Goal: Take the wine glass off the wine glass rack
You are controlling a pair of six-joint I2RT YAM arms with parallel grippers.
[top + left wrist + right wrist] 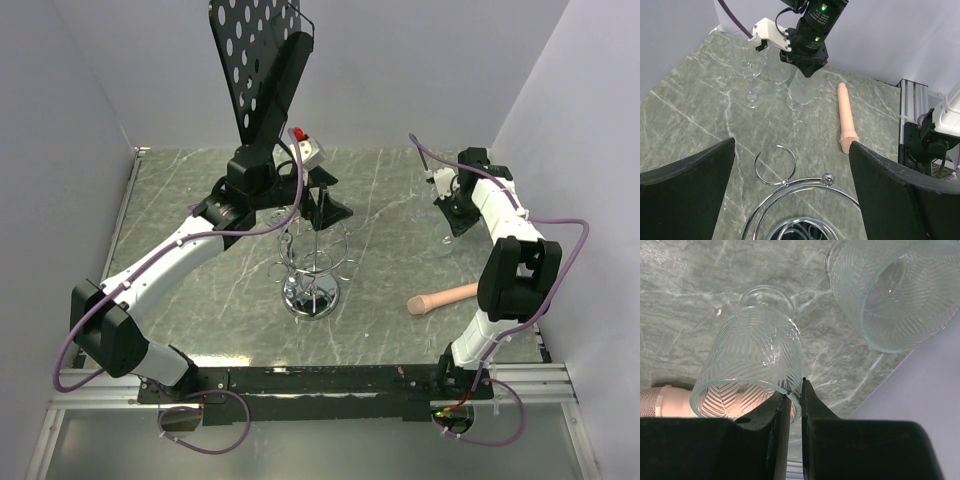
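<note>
The chrome wine glass rack (312, 272) stands mid-table. Its ring and one bare loop (775, 167) show between my left gripper's (792, 145) wide-open, empty fingers, which hover just above the rack's top. My right gripper (796, 390) is shut on the rim of a patterned wine glass (750, 365), one finger inside the bowl and one outside. In the left wrist view this glass (804, 89) hangs upright under the right gripper (807, 62), low over the table, at the top centre of the picture. Whether its foot touches the table I cannot tell.
Two more wine glasses (752, 75) (778, 70) stand upright beside the held one; another glass (900, 290) shows in the right wrist view. A peach-coloured microphone lies right of the rack. A black perforated music stand (255, 60) rises at the back.
</note>
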